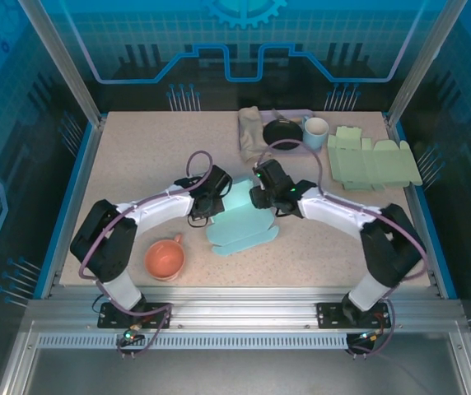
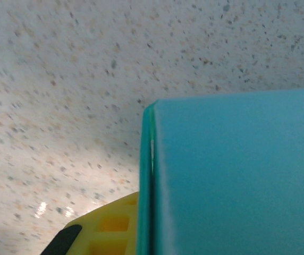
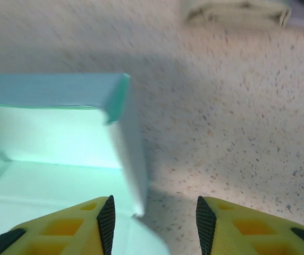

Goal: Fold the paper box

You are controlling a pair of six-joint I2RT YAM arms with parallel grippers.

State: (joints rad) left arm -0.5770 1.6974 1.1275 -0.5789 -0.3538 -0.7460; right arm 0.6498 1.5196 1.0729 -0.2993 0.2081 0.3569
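The teal paper box (image 1: pixel 240 224) lies partly folded at the table's middle, between both grippers. My left gripper (image 1: pixel 216 202) is at the box's left raised wall. In the left wrist view that teal wall (image 2: pixel 237 175) stands edge-on against my one visible yellow finger (image 2: pixel 109 234), and it hides the other finger; the gripper is shut on the wall. My right gripper (image 1: pixel 262 197) is at the box's far right corner. In the right wrist view it (image 3: pixel 154 223) is open, with the end of an upright side wall (image 3: pixel 133 159) of the box (image 3: pixel 51 138) between its fingers, touching neither.
An orange cup (image 1: pixel 165 258) stands near the front left. At the back right lie flat light green box blanks (image 1: pixel 371 160), a light blue mug (image 1: pixel 315 132), a black bowl (image 1: pixel 281 132) and a beige cloth (image 1: pixel 250 132).
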